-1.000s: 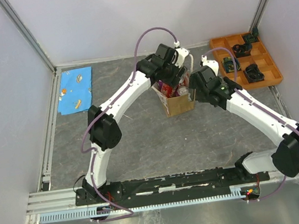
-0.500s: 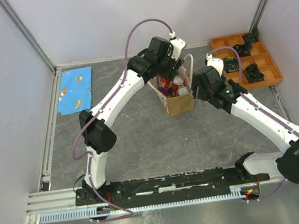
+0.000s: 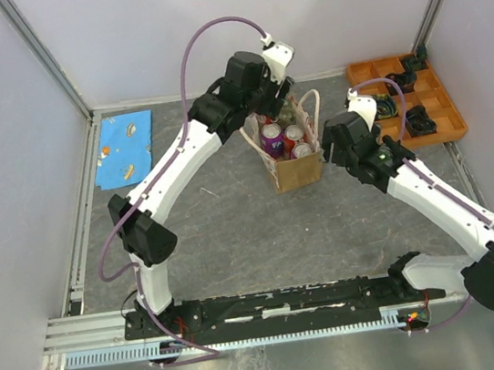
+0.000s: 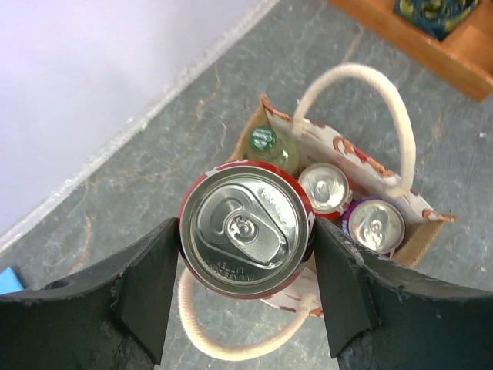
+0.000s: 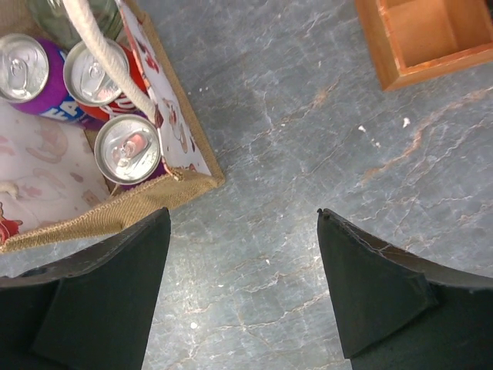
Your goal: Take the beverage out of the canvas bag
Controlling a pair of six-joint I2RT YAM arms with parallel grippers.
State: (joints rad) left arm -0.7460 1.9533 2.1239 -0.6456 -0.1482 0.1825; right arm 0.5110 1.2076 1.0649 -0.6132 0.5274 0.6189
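The tan canvas bag (image 3: pixel 294 167) stands upright mid-table with its cream handles (image 4: pixel 362 73) up. My left gripper (image 4: pixel 245 247) is shut on a red beverage can (image 4: pixel 245 231) and holds it above the bag's far-left side; in the top view the left gripper (image 3: pixel 273 106) hides the can. Inside the bag I see a green-capped bottle (image 4: pixel 266 140), a red can (image 4: pixel 325 187) and a purple can (image 4: pixel 375 226). My right gripper (image 5: pixel 243 285) is open and empty over bare table, just right of the bag's corner (image 5: pixel 185 189).
An orange compartment tray (image 3: pixel 408 100) with dark parts stands at the back right, and its corner shows in the right wrist view (image 5: pixel 420 38). A blue patterned cloth (image 3: pixel 124 149) lies at the back left. White walls close in the back and both sides.
My left gripper has risen out of the bag with the red can and drawn back toward the far wall. My right gripper has shifted slightly right, away from the bag.
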